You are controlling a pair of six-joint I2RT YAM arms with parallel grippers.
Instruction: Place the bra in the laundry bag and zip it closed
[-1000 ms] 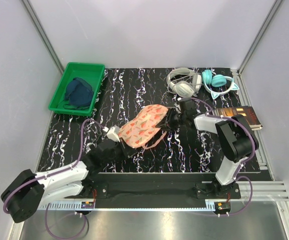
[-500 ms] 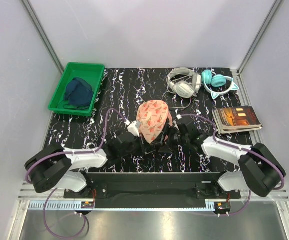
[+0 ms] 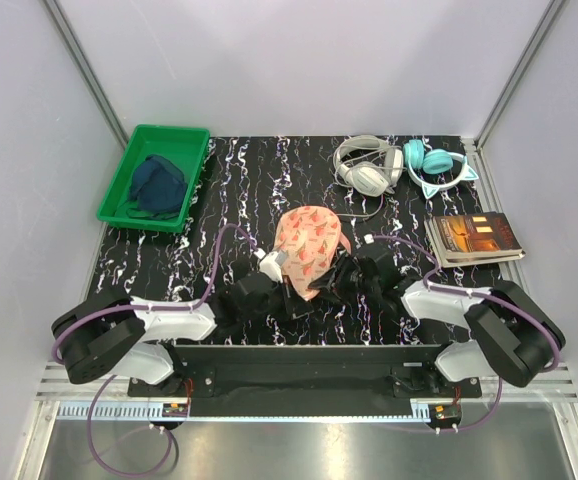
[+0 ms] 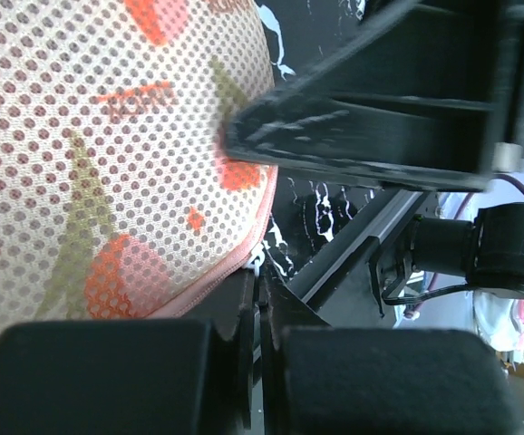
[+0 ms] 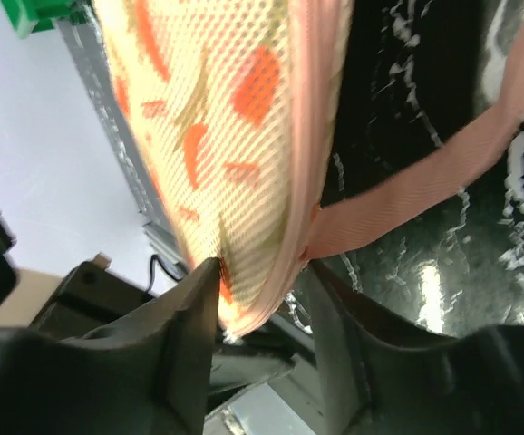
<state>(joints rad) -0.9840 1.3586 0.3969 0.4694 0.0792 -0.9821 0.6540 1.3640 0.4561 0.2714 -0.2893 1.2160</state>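
The bag stands tilted up off the table near its front middle, between my two tools. My left tool is fully closed, pinching the bag's pink edging. My right tool stands part-way apart, one finger each side of the rim beside the strap; whether it pinches, I cannot tell.

Our left arm and right arm lie low, reaching inward; left tool pinches the laundry bag by its edge, right tool parted astride it.
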